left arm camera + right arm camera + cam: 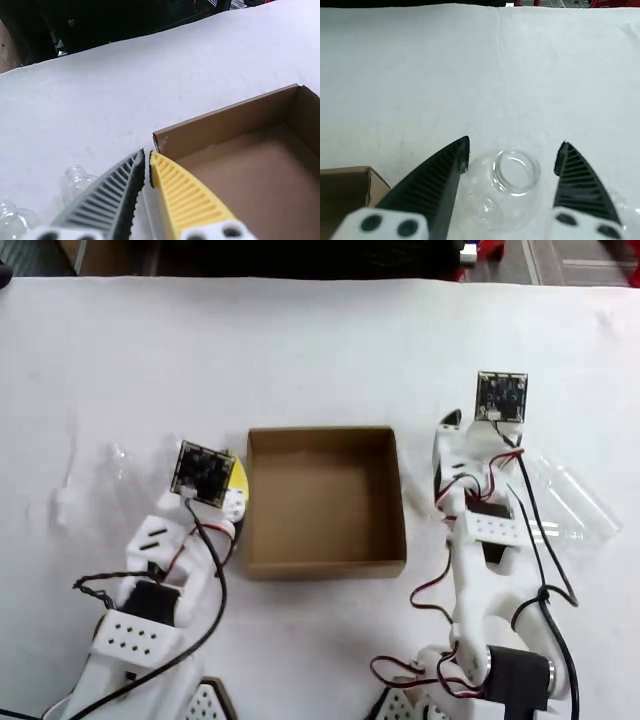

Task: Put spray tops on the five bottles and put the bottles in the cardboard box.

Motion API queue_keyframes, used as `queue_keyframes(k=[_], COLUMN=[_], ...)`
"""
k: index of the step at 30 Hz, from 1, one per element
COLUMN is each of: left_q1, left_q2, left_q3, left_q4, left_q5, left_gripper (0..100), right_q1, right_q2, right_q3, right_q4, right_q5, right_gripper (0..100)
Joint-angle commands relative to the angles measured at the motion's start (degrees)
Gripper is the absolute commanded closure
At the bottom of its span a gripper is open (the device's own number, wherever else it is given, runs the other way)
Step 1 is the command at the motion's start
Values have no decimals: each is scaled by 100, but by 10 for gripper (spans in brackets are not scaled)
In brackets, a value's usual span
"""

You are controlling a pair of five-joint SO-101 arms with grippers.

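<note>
White table (320, 350), cloth-covered, with a dark room edge behind.

High view.
- The cardboard box (325, 498) sits at table centre. It is brown and roughly square, with low walls, an open top and its bare floor showing.
- The left arm (150, 590) enters from the near left corner. Its head is just beside the box's left wall.
- The right arm (480, 530) lies just to the right of the box. Its head is out past the box's far right corner.
- A lying bottle (570, 502), clear and on its side, rests on the cloth just to the right of the right arm.
- Faint clear shapes (118, 458) lie to the left of the left arm. They are too faint to name.

Left wrist view.
- The left gripper (148, 161) has one grey and one yellow ribbed finger, clenched together tip to tip.
- The tips hang just beside a corner of the box (250, 150), outside its wall.
- A small clear bottle (77, 181) stands on the cloth near the grey finger, with its neck open.
- A second bottle (12, 221) stands beside it, cut off at the frame edge.

Right wrist view.
- The right gripper (514, 149) has two black ribbed fingers spread wide apart.
- An upright bottle (516, 172) stands between them. It is clear, with a rounded shoulder and a thick-rimmed neck, bare and open at the top.
- I cannot tell whether either finger touches the glass.
- One corner of the box (345, 192) shows beside one black finger.
</note>
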Motion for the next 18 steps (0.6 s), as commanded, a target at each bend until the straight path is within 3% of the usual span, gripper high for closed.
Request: queue_keyframes(k=[1, 11, 18], left_q1=[84, 84, 84], left_q2=[-127, -127, -127], left_q3=[-88, -88, -88], left_q4=[-158, -158, -158], left_q5=[-62, -62, -62], left_gripper=[975, 975, 975], right_q1=[48, 66, 66], right_q2=[-233, -286, -259], right_q3=[-334, -360, -360], right_q4=[31, 4, -4], right_q5=[0, 0, 0], right_gripper=[788, 984, 978])
